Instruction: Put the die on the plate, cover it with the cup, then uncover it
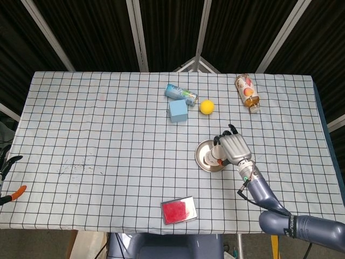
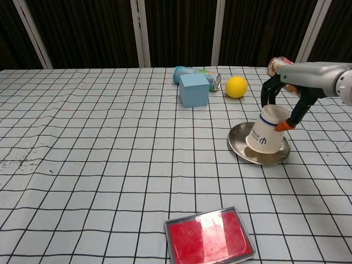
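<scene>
The checked white tablecloth [image 1: 108, 135] carries everything. On it, toward the right edge and about midway between far and near edges, sits the round shiny metal plate [image 2: 240, 149], with the inverted white paper cup [image 2: 265, 135] on it — tilted, its mouth down on the plate. The right hand [image 2: 286, 102] grips the cup's upturned base with fingers curled around it.

The tilt is the risk: if one lip lands first, the cup may trap the die at its rim or nudge it off the plate; a light paper cup could also tip on release.

The chest view shows the cup's lean and its rim against the plate — the head view hides this under the hand. The head view alone shows the left hand [image 1: 6, 178] at the table's left edge, too little to judge its grip. The small white die is hidden in both views, presumably under the cup.
</scene>
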